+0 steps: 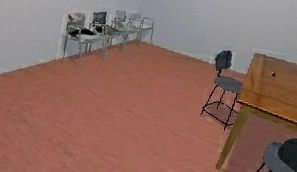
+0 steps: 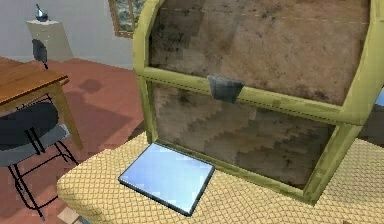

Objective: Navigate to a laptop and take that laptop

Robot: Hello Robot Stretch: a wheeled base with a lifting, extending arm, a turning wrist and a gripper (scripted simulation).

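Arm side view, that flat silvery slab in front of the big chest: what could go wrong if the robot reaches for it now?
1. The flat silvery slab, probably the closed laptop, lies flat near the woven surface's edge; a nudge might slide it off.
2. The chest stands right behind it, so an overextended arm could hit it.
3. The black chair and wooden table stand close; turning the base might clip them.

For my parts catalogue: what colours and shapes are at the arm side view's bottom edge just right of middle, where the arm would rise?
A yellow cross-hatched woven surface. On it, farther left, lies a flat pale blue-grey rectangular laptop; behind stands a large brown chest with olive frame.
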